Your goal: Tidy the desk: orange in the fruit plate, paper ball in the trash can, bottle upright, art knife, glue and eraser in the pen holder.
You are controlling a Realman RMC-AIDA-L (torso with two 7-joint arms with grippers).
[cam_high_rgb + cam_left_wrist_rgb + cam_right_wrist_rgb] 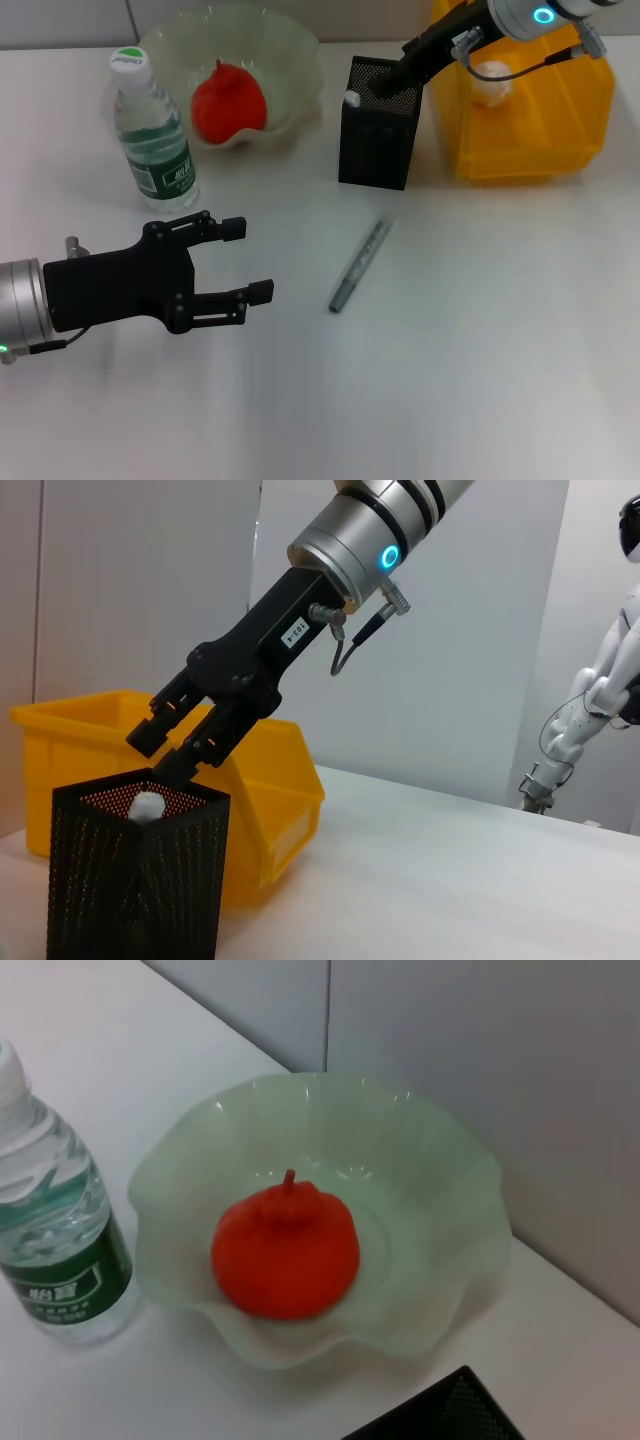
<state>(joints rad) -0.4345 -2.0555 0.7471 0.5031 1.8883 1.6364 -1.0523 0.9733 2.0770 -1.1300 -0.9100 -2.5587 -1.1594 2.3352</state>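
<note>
The left gripper (pixel 255 260) hovers spread and empty over the table (pixel 480 350), below the upright bottle (pixel 152 130); the orange (pixel 228 100) sits in the fruit plate (pixel 290 55). The right gripper (pixel 385 85) hovers just above the pen holder (pixel 375 125), fingers apart beside a small white object (pixel 148 804) I cannot identify. The paper ball (pixel 492 85) lies in the trash can (pixel 530 120), partly hidden by the arm.
</note>
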